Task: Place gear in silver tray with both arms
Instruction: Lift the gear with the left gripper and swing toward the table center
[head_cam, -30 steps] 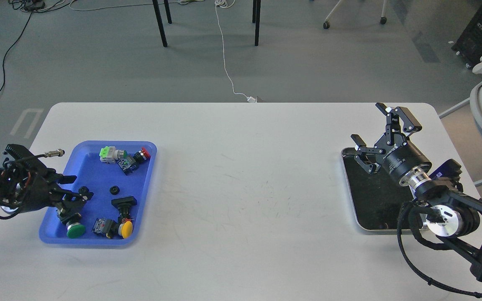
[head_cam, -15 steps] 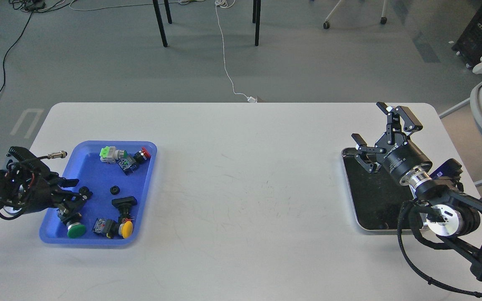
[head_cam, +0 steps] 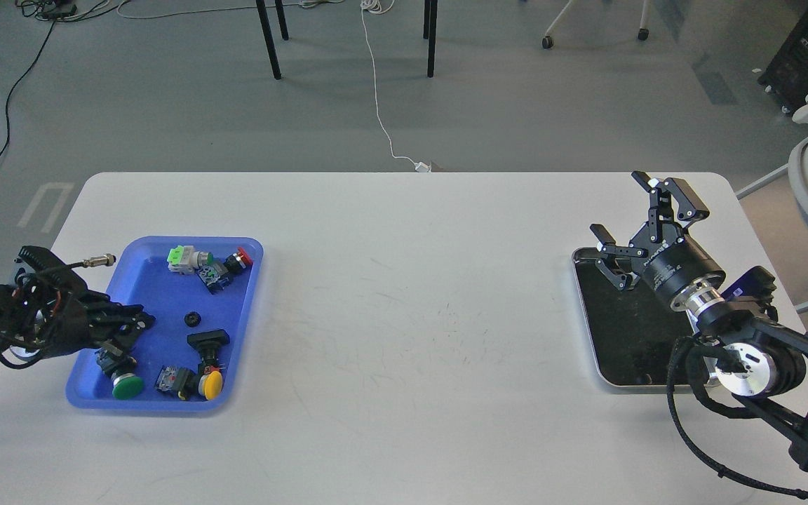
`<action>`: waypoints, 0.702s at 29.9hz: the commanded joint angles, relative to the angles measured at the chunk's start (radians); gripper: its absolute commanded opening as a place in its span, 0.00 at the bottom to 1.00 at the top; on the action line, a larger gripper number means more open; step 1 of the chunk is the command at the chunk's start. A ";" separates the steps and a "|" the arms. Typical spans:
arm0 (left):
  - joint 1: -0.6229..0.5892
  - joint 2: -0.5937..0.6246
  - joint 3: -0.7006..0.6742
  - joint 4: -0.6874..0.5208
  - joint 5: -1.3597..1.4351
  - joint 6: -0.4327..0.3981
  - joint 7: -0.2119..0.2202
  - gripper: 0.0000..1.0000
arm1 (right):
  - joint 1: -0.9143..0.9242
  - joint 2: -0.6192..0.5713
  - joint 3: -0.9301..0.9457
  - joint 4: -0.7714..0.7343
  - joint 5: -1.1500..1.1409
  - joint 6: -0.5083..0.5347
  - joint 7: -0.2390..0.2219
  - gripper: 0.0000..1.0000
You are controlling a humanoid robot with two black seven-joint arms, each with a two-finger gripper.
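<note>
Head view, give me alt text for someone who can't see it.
Two black robot arms reach over a white table: the left end effector sits low over a blue tray of push-button parts, while the open right end effector hovers above the far end of an empty silver tray.

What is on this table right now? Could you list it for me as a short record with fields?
table: white table, seen from the head view
left side: blue tray holding push buttons (green, yellow, red) and a small black gear
right side: silver tray, dark floor, nothing visibly lying in it
left gripper: over the blue tray's left part, fingers close together; whether it holds anything cannot be told
right gripper: open, over the silver tray's far end, holding nothing
task state: gear not yet in the silver tray
</note>
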 commanded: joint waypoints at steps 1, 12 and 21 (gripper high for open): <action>-0.017 0.005 -0.009 -0.025 -0.005 0.001 -0.001 0.16 | 0.001 -0.001 0.001 0.000 0.000 0.000 0.000 0.99; -0.296 0.051 -0.009 -0.330 0.001 -0.047 -0.001 0.16 | 0.023 -0.012 -0.002 0.023 -0.001 0.000 0.000 0.99; -0.372 -0.270 0.000 -0.354 0.037 -0.192 -0.001 0.16 | 0.320 -0.049 -0.170 0.025 0.009 -0.008 0.000 0.99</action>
